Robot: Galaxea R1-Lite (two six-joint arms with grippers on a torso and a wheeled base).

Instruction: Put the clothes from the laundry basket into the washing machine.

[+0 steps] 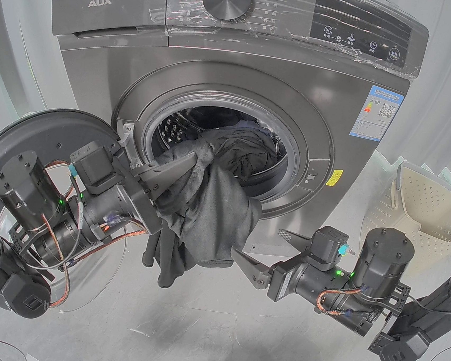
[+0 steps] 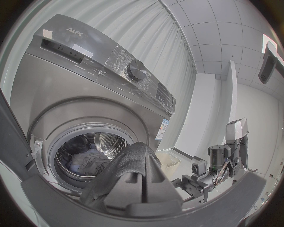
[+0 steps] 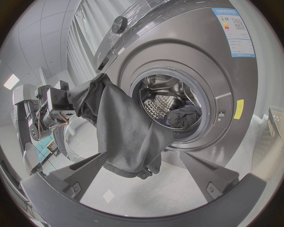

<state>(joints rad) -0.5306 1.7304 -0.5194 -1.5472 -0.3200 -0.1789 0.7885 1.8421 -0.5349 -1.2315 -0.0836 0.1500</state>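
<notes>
A dark grey garment point(image 1: 206, 213) hangs from my left gripper point(image 1: 182, 166), which is shut on its upper fold just in front of the washing machine's round opening point(image 1: 219, 140). In the left wrist view the cloth point(image 2: 130, 161) drapes over the closed fingers point(image 2: 148, 183). Dark clothes point(image 1: 247, 151) lie inside the drum point(image 3: 165, 100). My right gripper point(image 1: 263, 254) is open, low and right of the hanging garment point(image 3: 124, 127), whose lower hem hangs close to one of its fingers point(image 3: 88, 168). The cream laundry basket point(image 1: 427, 210) stands at the right of the machine.
The machine's round door point(image 1: 38, 137) is swung open to the left, behind my left arm. Grey floor point(image 1: 210, 326) lies in front of the machine. Curtains hang behind it.
</notes>
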